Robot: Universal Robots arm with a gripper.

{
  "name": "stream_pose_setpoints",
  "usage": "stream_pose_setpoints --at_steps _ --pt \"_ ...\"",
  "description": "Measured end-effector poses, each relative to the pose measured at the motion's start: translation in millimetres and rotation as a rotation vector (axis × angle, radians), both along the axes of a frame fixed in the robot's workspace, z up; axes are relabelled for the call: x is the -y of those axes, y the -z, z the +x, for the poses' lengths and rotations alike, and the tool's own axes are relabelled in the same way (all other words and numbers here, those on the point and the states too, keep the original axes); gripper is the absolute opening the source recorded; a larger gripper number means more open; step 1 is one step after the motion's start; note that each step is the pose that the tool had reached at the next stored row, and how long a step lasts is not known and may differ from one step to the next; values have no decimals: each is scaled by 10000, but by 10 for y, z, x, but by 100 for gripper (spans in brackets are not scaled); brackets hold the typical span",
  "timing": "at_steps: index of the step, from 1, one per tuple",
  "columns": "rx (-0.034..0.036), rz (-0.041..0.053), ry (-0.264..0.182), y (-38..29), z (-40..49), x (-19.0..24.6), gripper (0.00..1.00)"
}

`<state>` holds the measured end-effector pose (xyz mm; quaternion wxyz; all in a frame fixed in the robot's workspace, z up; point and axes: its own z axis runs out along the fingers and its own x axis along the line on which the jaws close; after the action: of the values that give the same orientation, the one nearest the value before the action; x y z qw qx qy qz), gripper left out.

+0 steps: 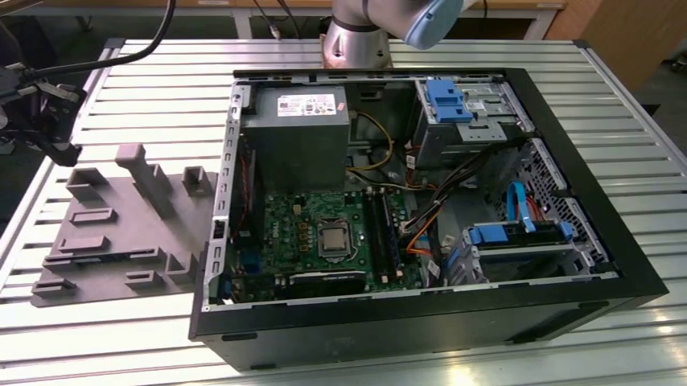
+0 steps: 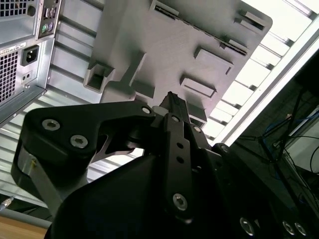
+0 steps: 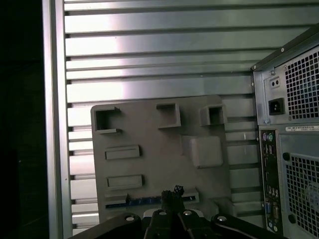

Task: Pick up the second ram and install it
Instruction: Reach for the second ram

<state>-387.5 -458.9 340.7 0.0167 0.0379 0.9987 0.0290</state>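
Over the tray (image 3: 149, 124) I see the gripper (image 3: 172, 193) hanging with its fingers pinched together and nothing between them, as both wrist views show it. The ram (image 3: 134, 200) stands on its long edge in the long slot along the tray's edge. The fingertips are well above it and off to one side and, as far as I can tell, do not touch it. In the exterior view the tray sits on the slatted table (image 1: 129, 64), just beside the open case (image 1: 429, 322), on the exterior view's left of it.
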Motion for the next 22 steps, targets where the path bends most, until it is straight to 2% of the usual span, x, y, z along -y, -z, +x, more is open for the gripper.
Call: stream_pose_setpoints --at_steps 22 --pt "0 0 0 60 -32 47 11"
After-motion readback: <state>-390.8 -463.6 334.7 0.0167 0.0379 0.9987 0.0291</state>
